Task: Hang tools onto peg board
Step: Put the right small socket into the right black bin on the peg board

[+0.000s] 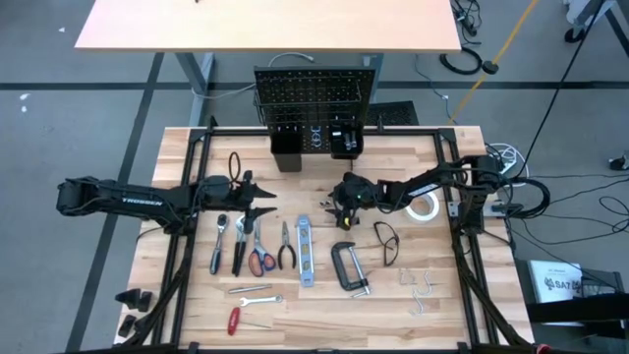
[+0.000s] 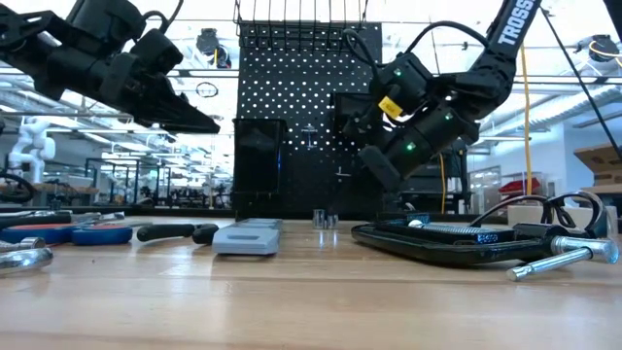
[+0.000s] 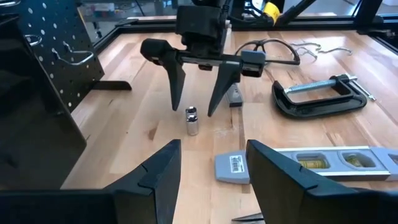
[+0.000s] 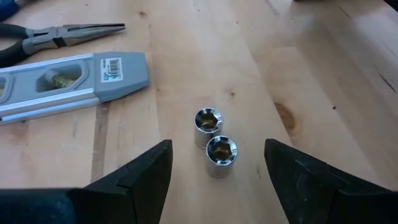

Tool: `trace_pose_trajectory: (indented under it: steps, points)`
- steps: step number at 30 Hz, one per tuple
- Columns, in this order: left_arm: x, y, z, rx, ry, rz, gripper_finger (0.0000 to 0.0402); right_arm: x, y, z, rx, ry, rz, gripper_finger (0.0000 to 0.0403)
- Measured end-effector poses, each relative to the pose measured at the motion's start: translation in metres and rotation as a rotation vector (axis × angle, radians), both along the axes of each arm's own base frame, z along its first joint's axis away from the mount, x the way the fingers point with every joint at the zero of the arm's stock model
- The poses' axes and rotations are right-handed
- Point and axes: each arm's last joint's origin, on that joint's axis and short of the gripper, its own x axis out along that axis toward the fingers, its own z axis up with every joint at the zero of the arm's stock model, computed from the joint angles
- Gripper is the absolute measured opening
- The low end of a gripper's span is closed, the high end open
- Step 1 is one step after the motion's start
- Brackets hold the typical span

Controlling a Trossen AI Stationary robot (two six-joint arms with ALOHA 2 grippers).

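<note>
Two arms of mine are out over the table. From above, my left gripper [image 1: 257,200] hangs over the left half, near the upper ends of the black-handled pliers [image 1: 240,246] and the blue-and-orange-handled scissors [image 1: 260,258]; my right gripper [image 1: 343,205] sits just right of centre. The peg board [image 1: 314,96] stands at the far edge, its two bins [image 1: 286,146] at the base. The level [image 1: 305,252], C-clamp [image 1: 349,267], glasses [image 1: 386,241], tape roll [image 1: 424,206] and red screwdriver [image 1: 235,320] lie across the wood.

Level with the tabletop, both grippers hang clear of the surface, the left one [image 2: 190,109] on the left and the right one [image 2: 374,160] in front of the peg board [image 2: 292,117]. Two small sockets [image 2: 325,218] stand between the level [image 2: 247,236] and the C-clamp [image 2: 466,241].

From my left wrist, my own fingers [image 3: 163,171] stand well apart with nothing between them. Farther off, the right gripper [image 3: 193,111] points down, spread wide astride the sockets [image 3: 192,121] without touching them.

From my right wrist, the fingers [image 4: 149,168] are wide, the two sockets [image 4: 214,142] upright and touching each other between them, the level [image 4: 62,78] beside.
</note>
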Motion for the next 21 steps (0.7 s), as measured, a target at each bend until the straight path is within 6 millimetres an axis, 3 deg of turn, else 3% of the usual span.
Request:
trace_pose_trajectory:
  steps: [5, 11, 21]
  points:
    - [0.000, 0.000, 0.000, -0.005, 0.000, 0.002, 0.0180, 0.000, 0.000, 0.000, 0.002, 0.000, 0.001, 0.0234]
    - [0.000, 0.000, 0.000, -0.004, 0.000, 0.002, 0.0180, 0.000, 0.000, 0.000, 0.012, 0.000, 0.016, 0.0191]
    - [0.000, 0.000, 0.000, -0.004, 0.001, 0.005, 0.0180, 0.012, -0.001, -0.021, 0.017, 0.025, 0.019, 0.0085]
